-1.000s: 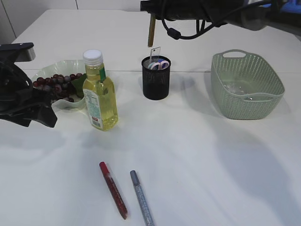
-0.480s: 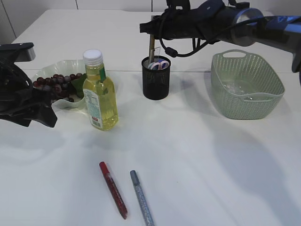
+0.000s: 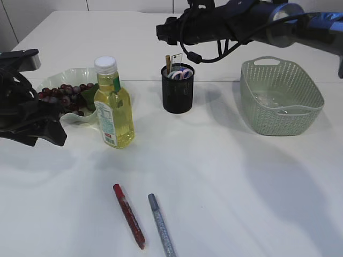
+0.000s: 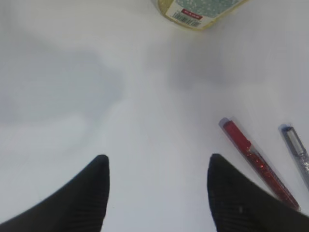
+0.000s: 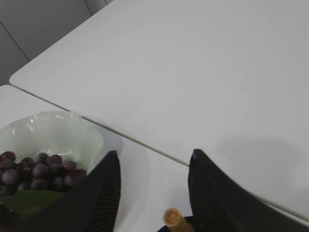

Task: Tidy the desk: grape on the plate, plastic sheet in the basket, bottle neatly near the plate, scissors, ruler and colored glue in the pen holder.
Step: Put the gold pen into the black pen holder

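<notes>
Only the exterior view shows the ruler (image 3: 168,62) standing in the pen holder (image 3: 178,89) near the table's (image 3: 241,176) far edge. Right gripper (image 5: 152,169) above, jaws apart, empty; left gripper (image 4: 157,176) likewise spread, empty.

Light: I see bright, even, diffuse illumination from above | Shadows: soft grey patches on the white table (image 3: 225,176), darker beside the pen holder (image 3: 177,89) | Glare: a highlight on the bottle (image 3: 113,107) | Focus: my exterior view is sharp; both wrist views are soft, gripper fingertips (image 4: 91,193) blurred.
</notes>
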You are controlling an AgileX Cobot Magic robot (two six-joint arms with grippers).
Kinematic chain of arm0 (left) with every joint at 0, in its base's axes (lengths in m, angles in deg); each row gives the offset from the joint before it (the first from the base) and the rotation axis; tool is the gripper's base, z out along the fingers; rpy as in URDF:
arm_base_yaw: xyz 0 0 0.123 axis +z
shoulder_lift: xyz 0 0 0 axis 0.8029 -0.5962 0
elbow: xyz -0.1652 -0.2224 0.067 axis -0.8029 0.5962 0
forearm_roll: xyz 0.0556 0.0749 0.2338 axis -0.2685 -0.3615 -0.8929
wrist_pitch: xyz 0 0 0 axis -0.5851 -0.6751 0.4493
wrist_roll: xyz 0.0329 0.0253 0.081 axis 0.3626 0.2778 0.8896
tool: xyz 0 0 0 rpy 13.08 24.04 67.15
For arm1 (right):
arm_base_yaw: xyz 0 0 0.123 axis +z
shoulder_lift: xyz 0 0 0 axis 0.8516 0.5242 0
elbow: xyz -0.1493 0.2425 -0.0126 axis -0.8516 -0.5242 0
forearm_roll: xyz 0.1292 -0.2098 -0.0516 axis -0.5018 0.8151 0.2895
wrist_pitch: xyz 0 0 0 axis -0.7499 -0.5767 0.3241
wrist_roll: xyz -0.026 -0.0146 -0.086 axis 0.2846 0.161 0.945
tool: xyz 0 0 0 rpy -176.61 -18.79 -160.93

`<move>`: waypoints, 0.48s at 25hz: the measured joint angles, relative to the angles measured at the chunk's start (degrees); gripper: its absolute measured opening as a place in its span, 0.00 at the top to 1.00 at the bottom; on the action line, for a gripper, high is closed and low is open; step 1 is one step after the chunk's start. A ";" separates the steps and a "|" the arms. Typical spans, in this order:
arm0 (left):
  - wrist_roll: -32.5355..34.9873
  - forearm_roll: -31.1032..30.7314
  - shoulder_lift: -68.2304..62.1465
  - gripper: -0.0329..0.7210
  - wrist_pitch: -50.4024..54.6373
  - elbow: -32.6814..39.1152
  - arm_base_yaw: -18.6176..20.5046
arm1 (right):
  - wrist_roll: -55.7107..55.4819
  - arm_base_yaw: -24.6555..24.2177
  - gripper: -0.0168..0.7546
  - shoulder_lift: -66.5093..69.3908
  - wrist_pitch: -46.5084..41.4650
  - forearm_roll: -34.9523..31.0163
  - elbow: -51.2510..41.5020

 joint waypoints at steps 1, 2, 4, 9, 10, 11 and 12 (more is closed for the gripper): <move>0.00 0.03 0.00 0.34 0.00 0.00 0.00 | -1.40 -0.11 0.49 -0.72 -1.48 0.92 0.00; 0.00 0.13 0.00 0.34 0.00 0.00 0.00 | -3.75 -0.16 0.49 -1.51 -2.98 2.77 0.00; -0.05 0.13 0.00 0.34 0.00 0.00 0.00 | -10.25 -0.25 0.49 -3.93 -6.12 9.36 0.00; -0.05 0.13 0.00 0.35 0.00 0.00 0.00 | -34.66 -0.25 0.49 -10.81 -19.24 33.70 0.00; -0.05 0.13 0.00 0.35 0.00 0.00 0.00 | -38.38 -0.25 0.49 -12.33 -22.49 36.69 0.00; -0.05 0.16 0.00 0.35 0.00 0.00 0.00 | -41.71 -0.25 0.49 -13.91 -25.17 39.20 0.00; -0.05 0.26 0.00 0.35 0.04 0.00 0.00 | -43.71 -0.25 0.49 -15.25 -28.13 40.72 0.00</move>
